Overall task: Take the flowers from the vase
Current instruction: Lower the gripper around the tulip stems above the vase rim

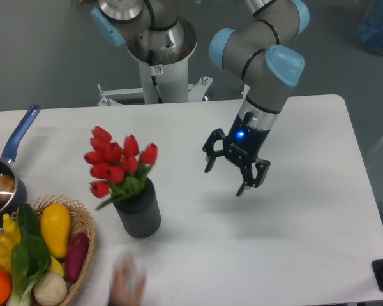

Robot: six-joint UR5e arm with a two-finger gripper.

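A: Status on the flowers point(118, 159)?

B: Sitting in the vase point(139, 213), left of centre, a bit below mid-frame. Red tulip heads up and leaning left, leaves at the rim. Not lifted, nothing touching them.

A: Gripper point(226, 177)?

B: Centre-right, hanging above the table point(306, 242), well apart from the bunch, off to its right. Fingers spread wide, nothing between them. Blue light on at the wrist.

A: So progress?

B: Basically zero, by my read. No approach to the bunch, no grasp, no lift. All of it is left: move left over the tulips, come down around the stems or heads, close, pull up out of the vase.

A: Anything else in frame?

B: Saucepan point(6, 172) with a blue handle at the left edge, something brownish inside. Wicker basket point(86, 233) at lower left with toy vegetables. Blurred hand-like shape point(126, 284) at the bottom edge below the vase, too smeared to say more.

A: Risk?

B: Vase looks light, could tip or come up with the stems.
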